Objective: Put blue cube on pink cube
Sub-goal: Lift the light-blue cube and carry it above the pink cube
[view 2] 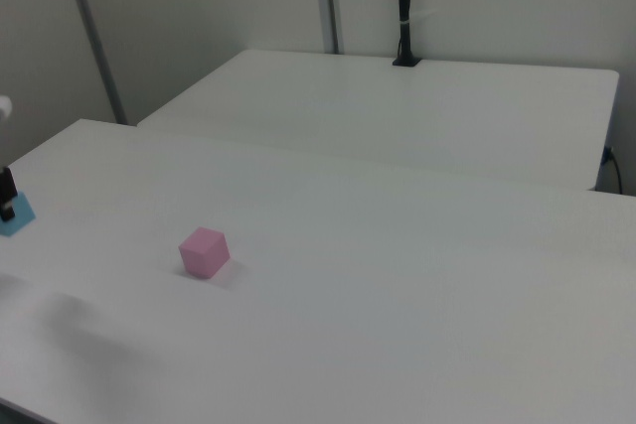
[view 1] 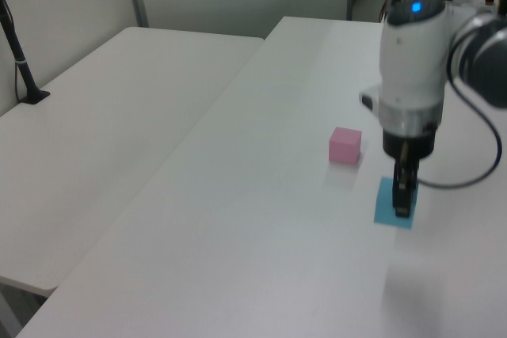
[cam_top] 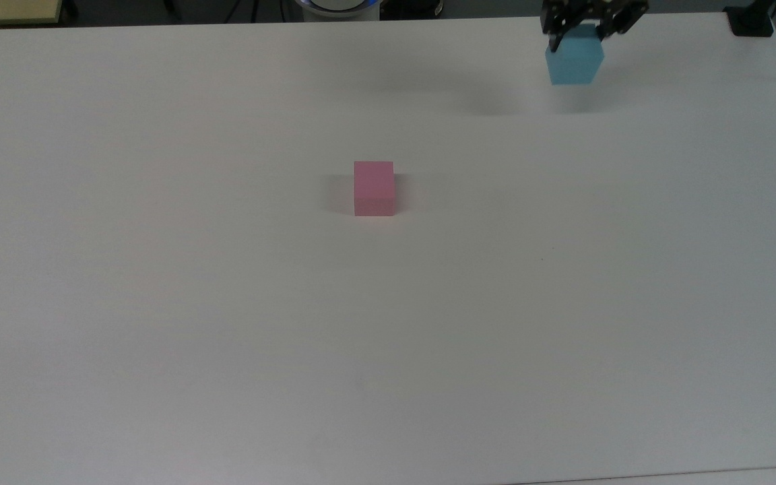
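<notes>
My gripper (cam_top: 576, 42) is shut on the blue cube (cam_top: 573, 62) and holds it in the air above the table, at the top view's upper right; its shadow lies on the table below. In the left view the gripper (view 1: 402, 195) hangs from the white arm with the blue cube (view 1: 386, 203) between its black fingers. The right view has the blue cube (view 2: 14, 215) at its far left edge. The pink cube (cam_top: 374, 188) rests on the white table near the middle, well apart from the gripper; it is the pink cube (view 1: 345, 146) in the left view and the pink cube (view 2: 204, 251) in the right view.
The white table (cam_top: 388, 337) stretches wide around the pink cube. A second white table (view 1: 103, 108) adjoins it on the left view's left. A black post base (cam_top: 752, 20) sits at the top view's far right corner.
</notes>
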### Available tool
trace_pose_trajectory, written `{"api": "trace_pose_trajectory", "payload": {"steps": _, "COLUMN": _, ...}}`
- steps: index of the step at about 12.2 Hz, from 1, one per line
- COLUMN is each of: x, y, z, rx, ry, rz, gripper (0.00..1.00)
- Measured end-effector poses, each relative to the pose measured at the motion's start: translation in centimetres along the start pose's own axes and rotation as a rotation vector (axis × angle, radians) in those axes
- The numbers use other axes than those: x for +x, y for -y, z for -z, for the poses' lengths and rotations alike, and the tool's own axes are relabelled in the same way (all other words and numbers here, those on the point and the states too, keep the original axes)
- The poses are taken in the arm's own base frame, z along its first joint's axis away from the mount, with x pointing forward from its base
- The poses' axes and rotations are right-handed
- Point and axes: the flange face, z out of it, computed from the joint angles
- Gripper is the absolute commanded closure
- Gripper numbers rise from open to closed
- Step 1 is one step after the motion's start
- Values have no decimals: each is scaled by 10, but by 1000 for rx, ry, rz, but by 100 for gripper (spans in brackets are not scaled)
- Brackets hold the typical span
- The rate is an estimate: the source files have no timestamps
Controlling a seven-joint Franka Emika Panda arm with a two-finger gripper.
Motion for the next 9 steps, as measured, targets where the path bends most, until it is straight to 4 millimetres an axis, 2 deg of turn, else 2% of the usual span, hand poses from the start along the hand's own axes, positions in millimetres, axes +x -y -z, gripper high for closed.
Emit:
{"api": "trace_pose_trajectory", "payload": {"steps": 2, "x": 3, "y": -13, "z": 48, "rx": 5, "ry": -1, "rz": -5, "gripper": 79}}
{"api": "trace_pose_trajectory", "payload": {"steps": 4, "x": 11, "y": -24, "z": 71, "rx": 14, "ry": -10, "rz": -17, "gripper": 79}}
{"api": "trace_pose_trajectory", "payload": {"steps": 7, "x": 28, "y": -46, "z": 75, "rx": 17, "ry": -13, "rz": -16, "gripper": 79}}
{"api": "trace_pose_trajectory", "payload": {"steps": 9, "x": 55, "y": -90, "z": 73, "rx": 18, "ry": -10, "rz": -4, "gripper": 79}}
